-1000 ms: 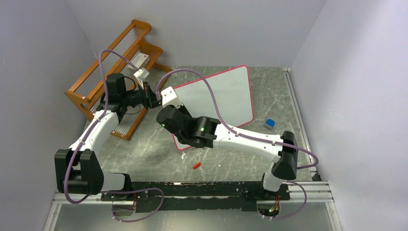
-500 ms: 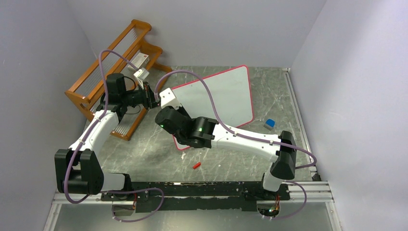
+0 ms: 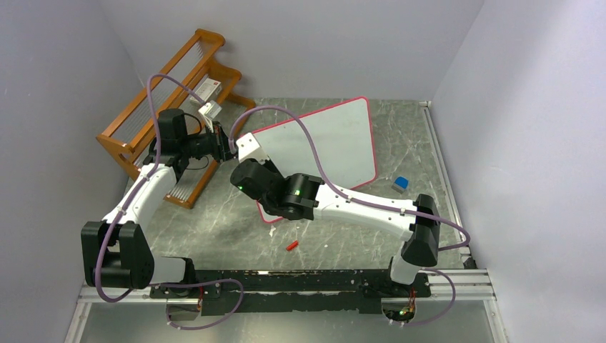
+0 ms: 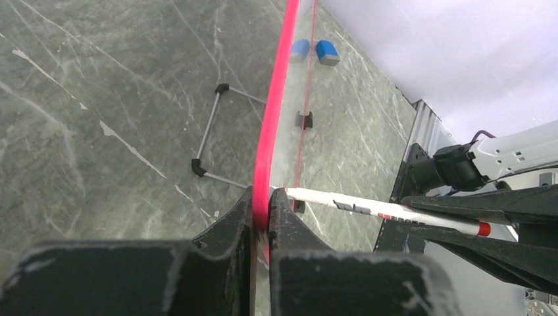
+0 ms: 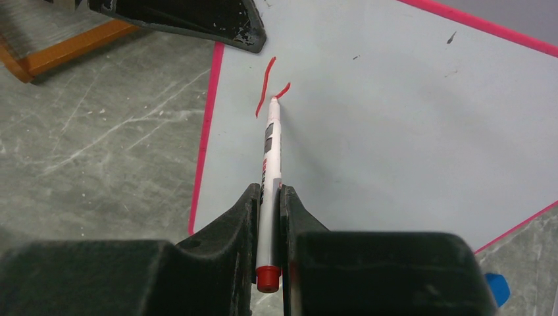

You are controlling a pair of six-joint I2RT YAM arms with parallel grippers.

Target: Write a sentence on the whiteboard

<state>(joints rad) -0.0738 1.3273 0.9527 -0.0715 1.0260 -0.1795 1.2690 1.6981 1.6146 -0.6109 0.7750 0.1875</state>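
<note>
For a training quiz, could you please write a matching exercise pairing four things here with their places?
Things: 1 marker; 2 whiteboard; 3 blue block; 4 small red piece.
Places: A edge pinched by left fingers; B on table, right of whiteboard; C held in right fingers; D on table, nearer than whiteboard.
Pairs: 1-C; 2-A; 3-B; 4-D.
</note>
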